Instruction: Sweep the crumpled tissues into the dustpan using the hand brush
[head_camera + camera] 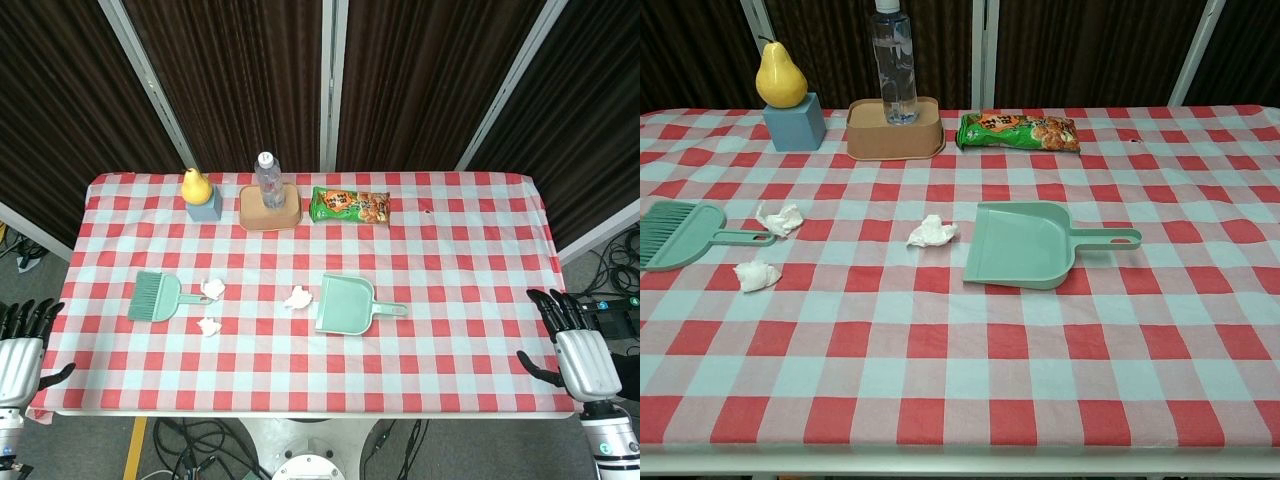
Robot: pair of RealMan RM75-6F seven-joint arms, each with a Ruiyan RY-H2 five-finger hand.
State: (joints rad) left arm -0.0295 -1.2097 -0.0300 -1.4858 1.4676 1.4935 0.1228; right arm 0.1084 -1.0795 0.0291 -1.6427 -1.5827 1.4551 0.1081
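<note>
We have swept nothing yet: three tissues (932, 231) lie outside the dustpan (1022, 243), the hand brush (680, 233) untouched; left hand (22, 352) and right hand (578, 352) wait at the bench's near corners, fingers spread.

Green hand brush (680, 232) flat at the counter's left, handle pointing right, two crumpled white tissues (779, 219) (757, 275) just beside it, a third (932, 232) near the green dustpan (1025, 243), handle pointing right

Head view looks down, chest view low; both share table (470, 250)
</note>
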